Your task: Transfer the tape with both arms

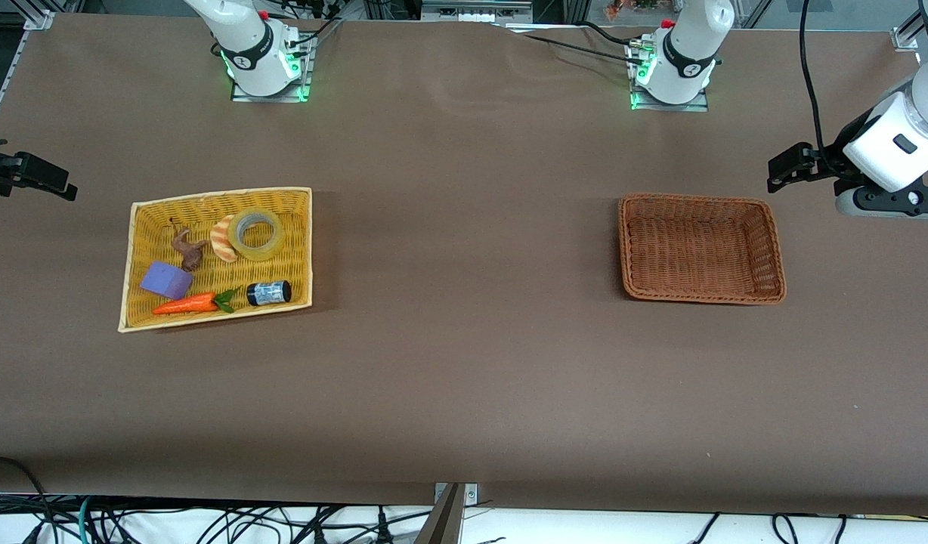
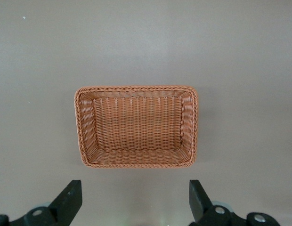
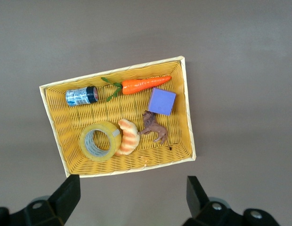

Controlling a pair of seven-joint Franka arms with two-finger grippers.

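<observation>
The right gripper hangs in the air at the right arm's end of the table, jaws spread wide and holding nothing; its wrist camera looks down on the flat yellow woven tray. The left gripper hovers at the left arm's end, close to the deep orange-brown wicker basket, equally wide open and empty.

The translucent yellowish roll of packing tape lies flat in the yellow tray, in the part farther from the front camera, touching the striped orange croissant toy. Sharing the tray are a small brown animal figure, a purple block, a plastic carrot and a dark little can.

Nothing looks begun: the tape is untouched. I'd say the pick-up comes first, so the right gripper must descend over the roll and straddle its rim without nudging the croissant.

The brown matte tabletop runs wide between tray and basket; cables trail along its near edge.
</observation>
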